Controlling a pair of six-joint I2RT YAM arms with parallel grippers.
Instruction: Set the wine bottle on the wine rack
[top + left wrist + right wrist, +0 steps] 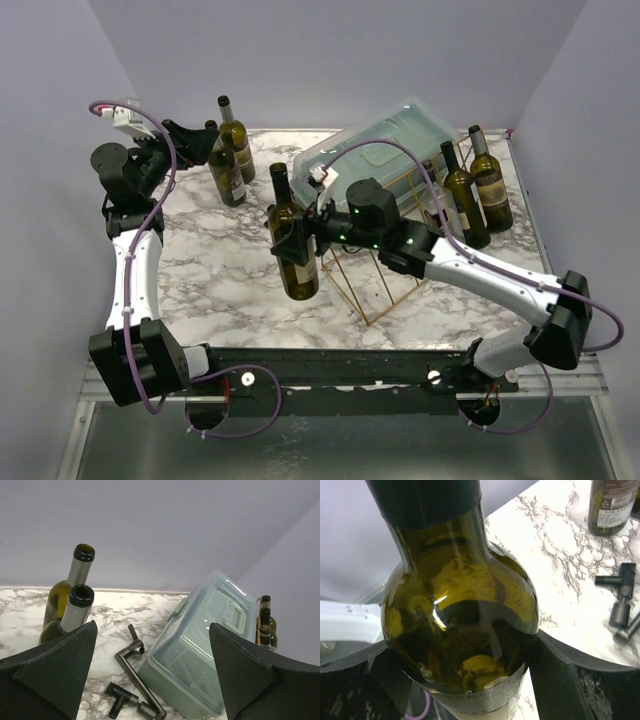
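My right gripper (300,240) is shut on a dark green wine bottle (293,245) and holds it roughly upright above the marble table, just left of the wine rack (385,285). The rack is a thin gold wire frame running back toward the right. In the right wrist view the bottle's shoulder (465,605) fills the frame between both fingers of that gripper (462,675). My left gripper (200,140) hovers open at the back left, beside two standing bottles (232,150). Nothing lies between the left gripper's fingers (152,645).
A translucent bluish lidded box (385,150) lies at the back, over the rack's far end. Three more bottles (470,190) stand at the back right. Dark metal T-shaped tools (132,672) lie on the marble table (215,270) in front of the box (205,645).
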